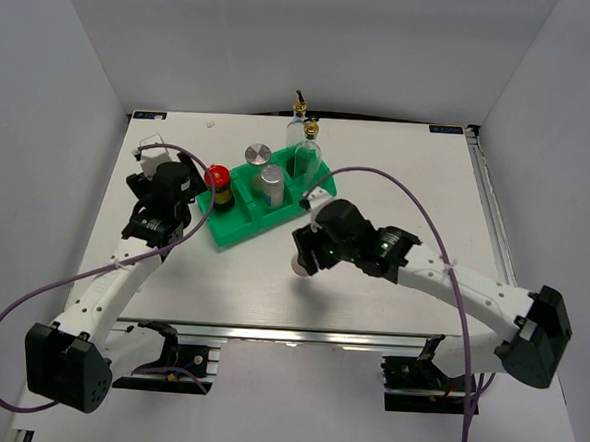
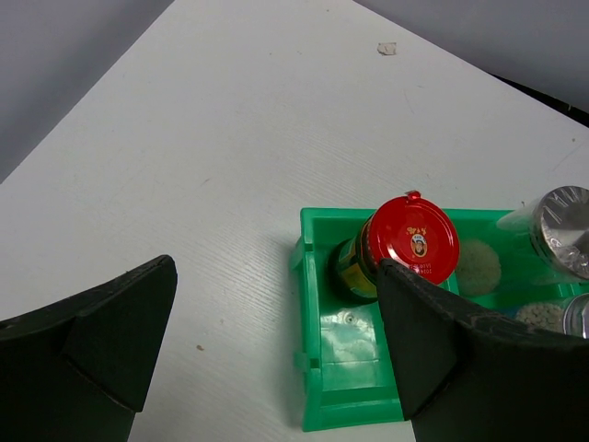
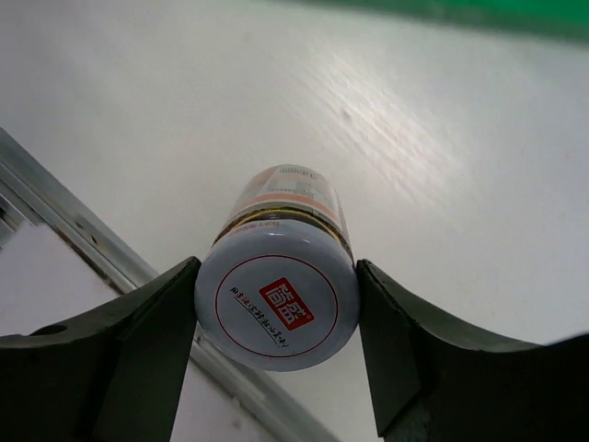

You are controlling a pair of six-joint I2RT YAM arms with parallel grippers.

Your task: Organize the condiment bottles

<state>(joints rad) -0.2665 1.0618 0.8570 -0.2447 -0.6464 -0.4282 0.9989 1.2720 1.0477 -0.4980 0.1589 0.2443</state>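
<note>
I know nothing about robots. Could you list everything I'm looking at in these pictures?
Green three-compartment plastic tray: one, green, mid-table.
Dark jar with a red lid: one, tray's left end.
Silver-lidded shaker jars: two, in the tray between that jar and a cruet.
Clear glass cruets with gold pourer tops: two, in the tray's right end.
White-lidded jar: one, in front of the tray, held by the right gripper.
White table: one, under everything.
Purple cables: two, one along each arm.
Robot arms: two, white and black; left gripper open beside the red-lidded jar, right gripper shut on the white-lidded jar.
</note>
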